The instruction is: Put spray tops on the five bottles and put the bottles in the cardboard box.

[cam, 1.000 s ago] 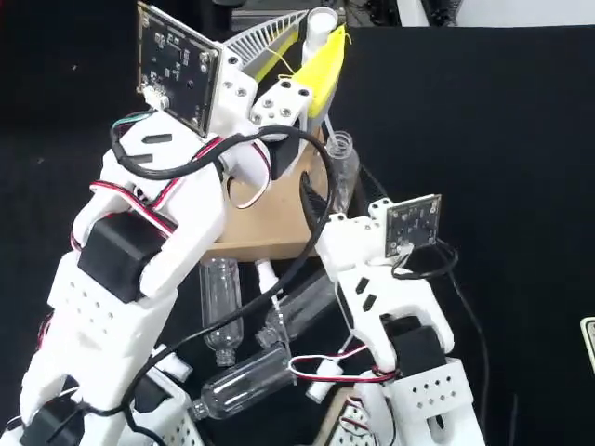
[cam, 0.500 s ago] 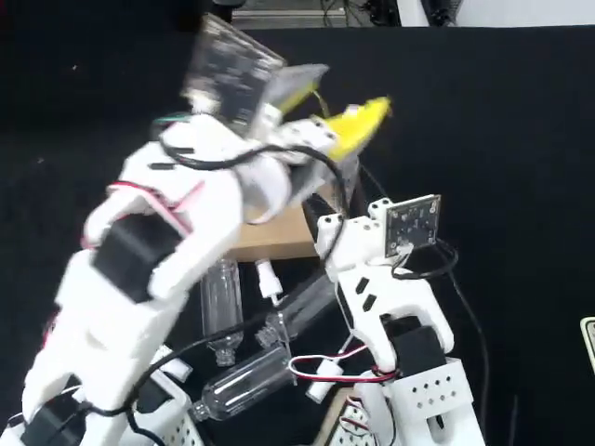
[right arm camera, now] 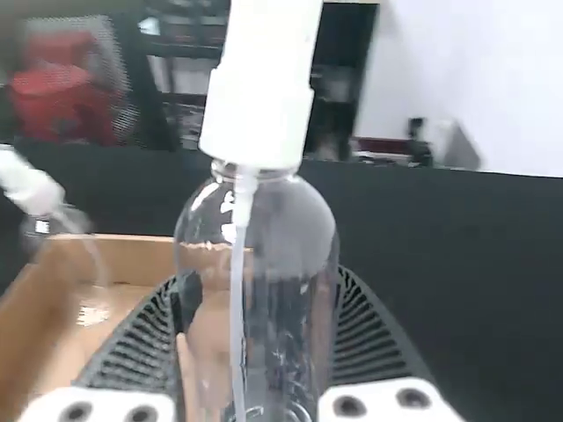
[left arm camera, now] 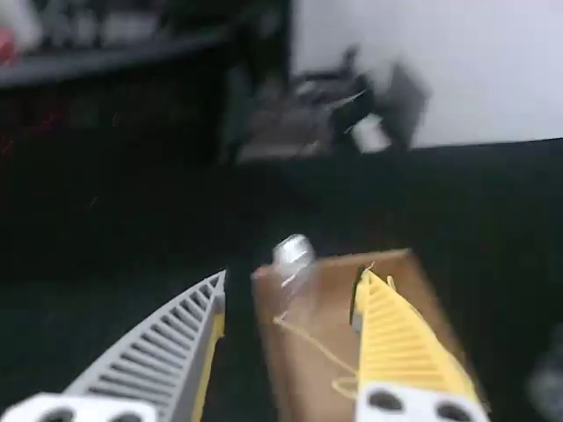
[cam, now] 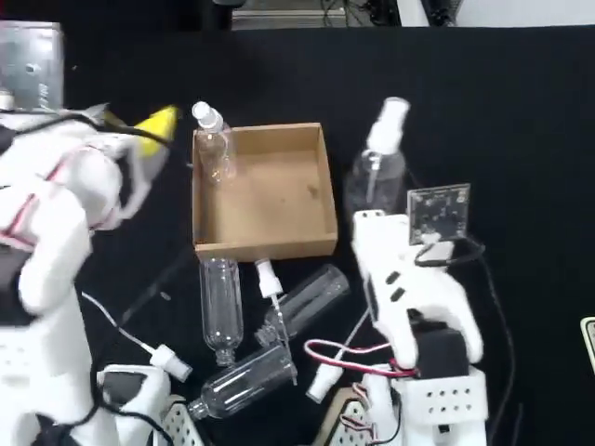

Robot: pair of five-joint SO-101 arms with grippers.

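My right gripper is shut on a clear bottle, upright just right of the cardboard box. A white spray top sits on the bottle's neck, its tube hanging inside. Another capped bottle stands in the box's far left corner. My left gripper is open and holds nothing, left of the box. Three uncapped bottles lie in front of the box.
Loose spray tops lie among the fallen bottles: one near the box's front wall, one by the left arm's base, one by the right arm's base. Red and white cables run across there.
The left arm swung from above the box out to the left, open. The box and its capped bottle came into sight. The right-held bottle now carries a spray top and shifted slightly right.
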